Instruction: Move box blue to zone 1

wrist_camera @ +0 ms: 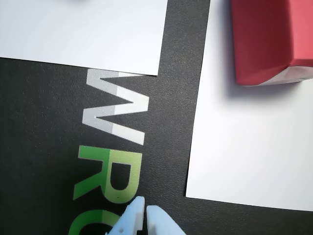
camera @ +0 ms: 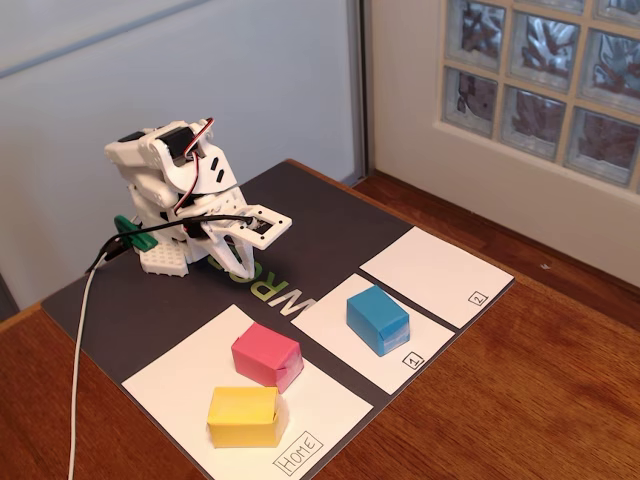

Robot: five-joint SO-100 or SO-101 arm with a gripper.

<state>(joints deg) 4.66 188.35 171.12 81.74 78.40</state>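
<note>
Fixed view | bright-blue paper-wrapped block [camera: 377, 319] is seen on white paper rectangle marked "1" [camera: 330, 322] | claw [wrist_camera: 143, 211] is seen closed, empty, apart from that rectangle.

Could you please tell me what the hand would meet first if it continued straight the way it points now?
Probably the dark printed mat just beneath the shut white hand, at the green lettering; depth is uncertain.

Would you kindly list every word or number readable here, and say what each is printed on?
"Home": large white sheet under the pink and yellow blocks.
"1": white paper rectangle bearing the blue block.
"2": other white paper rectangle.
"WRO", further letters hidden: dark mat, clearest in the wrist view.
</note>
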